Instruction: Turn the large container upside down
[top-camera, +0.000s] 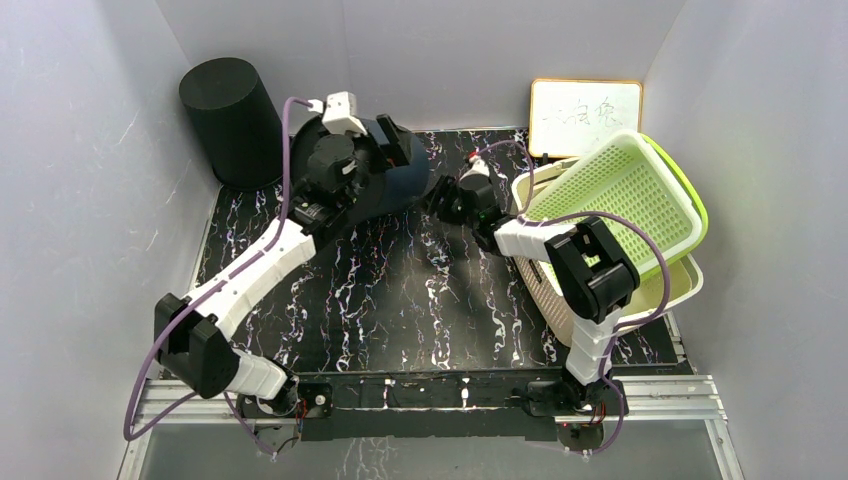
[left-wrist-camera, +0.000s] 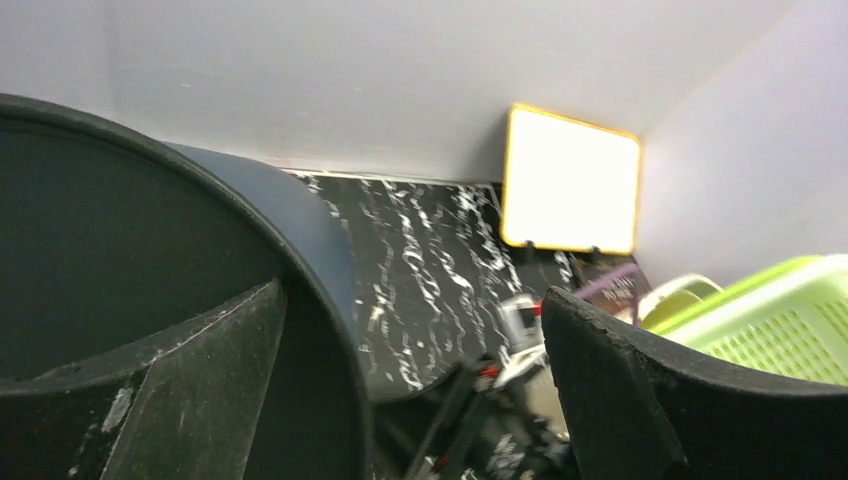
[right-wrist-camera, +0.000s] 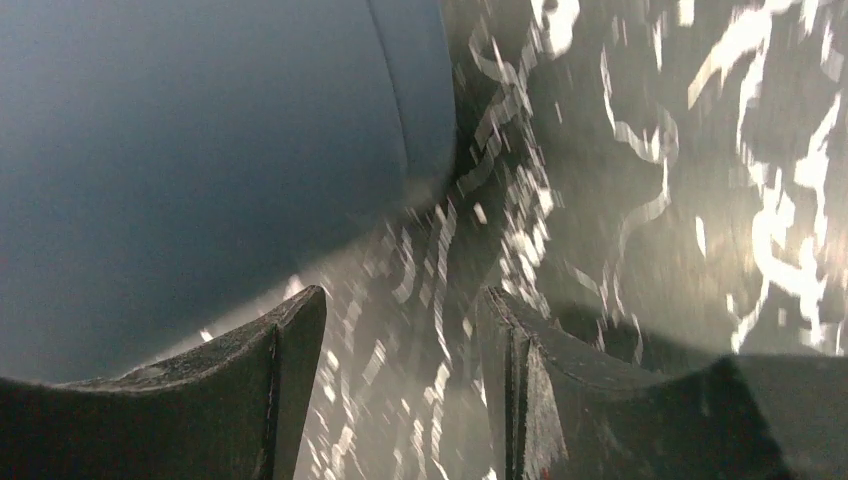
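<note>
The large container (top-camera: 403, 186) is a dark blue bin tipped onto its side at the back of the marbled mat. In the left wrist view its blue outer wall (left-wrist-camera: 300, 230) and dark inside fill the left half. My left gripper (top-camera: 385, 150) is open and straddles the rim: one finger (left-wrist-camera: 200, 370) is inside the bin, and the other finger (left-wrist-camera: 620, 380) stands well clear outside it. My right gripper (top-camera: 438, 195) is just right of the bin. In its own view the right gripper (right-wrist-camera: 402, 300) is open and empty, with the blue wall (right-wrist-camera: 200, 150) close at upper left.
A black bin (top-camera: 232, 120) stands in the back left corner. A lime-green basket (top-camera: 625, 190) leans on a cream basket (top-camera: 680, 285) at the right, under my right arm. A small whiteboard (top-camera: 585, 115) leans on the back wall. Grey walls enclose three sides.
</note>
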